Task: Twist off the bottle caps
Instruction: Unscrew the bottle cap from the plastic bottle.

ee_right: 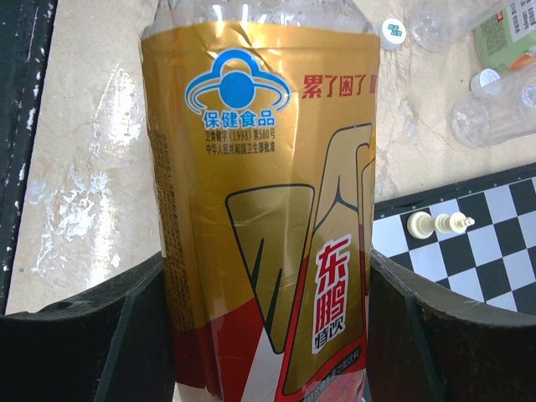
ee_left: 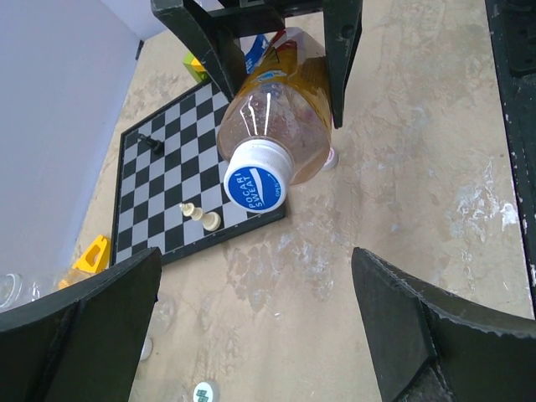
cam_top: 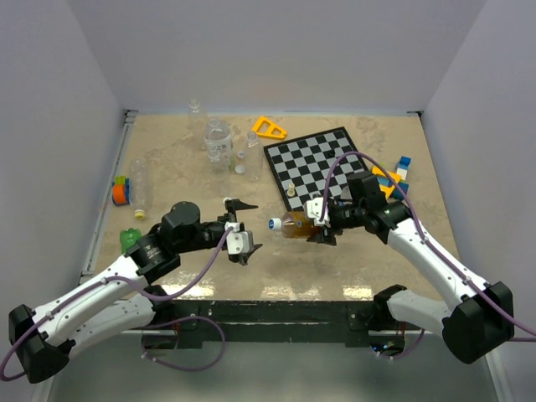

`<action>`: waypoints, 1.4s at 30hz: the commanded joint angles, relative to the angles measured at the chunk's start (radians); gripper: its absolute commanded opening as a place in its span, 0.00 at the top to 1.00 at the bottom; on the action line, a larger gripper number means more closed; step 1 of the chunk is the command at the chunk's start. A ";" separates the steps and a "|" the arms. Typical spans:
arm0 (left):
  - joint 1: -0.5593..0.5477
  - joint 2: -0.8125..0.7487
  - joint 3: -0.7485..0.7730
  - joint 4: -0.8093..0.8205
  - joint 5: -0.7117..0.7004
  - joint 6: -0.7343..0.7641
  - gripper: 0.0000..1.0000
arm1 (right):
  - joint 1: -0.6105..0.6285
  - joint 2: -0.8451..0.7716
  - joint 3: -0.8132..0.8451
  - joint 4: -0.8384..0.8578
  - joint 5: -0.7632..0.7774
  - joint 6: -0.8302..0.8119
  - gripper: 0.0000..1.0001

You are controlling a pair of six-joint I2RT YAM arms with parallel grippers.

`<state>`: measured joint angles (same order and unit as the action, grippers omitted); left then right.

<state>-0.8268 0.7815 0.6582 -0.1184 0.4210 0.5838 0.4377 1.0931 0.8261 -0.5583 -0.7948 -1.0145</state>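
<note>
Gripping amber bottle (cam_top: pixel 296 224) in right tool (cam_top: pixel 322 224), left tool (cam_top: pixel 243 229) wide open

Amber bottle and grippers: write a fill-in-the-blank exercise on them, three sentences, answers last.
The amber bottle is clamped by the gripper of the ___ arm.
The top of its cap is coloured ___.
The left gripper faces that cap with its jaws ___, not touching it.
Missing words: right; blue; open.
</note>
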 commanded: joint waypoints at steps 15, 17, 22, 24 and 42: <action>-0.003 0.110 0.052 0.100 0.122 0.068 0.04 | 0.001 -0.006 0.002 0.006 -0.006 -0.013 0.94; -0.002 0.122 0.060 0.102 0.128 0.064 0.06 | 0.001 -0.004 0.002 0.006 -0.006 -0.013 0.94; -0.003 0.142 0.067 0.177 0.134 0.036 0.12 | 0.001 -0.004 0.002 0.005 -0.006 -0.015 0.94; -0.002 0.150 0.070 0.184 0.139 0.025 0.17 | 0.001 -0.004 0.004 0.005 -0.006 -0.015 0.94; -0.002 0.206 0.106 0.181 0.185 -0.059 0.67 | 0.001 -0.002 0.002 0.005 -0.004 -0.015 0.94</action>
<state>-0.8268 0.9840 0.7162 0.0135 0.5613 0.5697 0.4377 1.0931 0.8261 -0.5640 -0.7948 -1.0191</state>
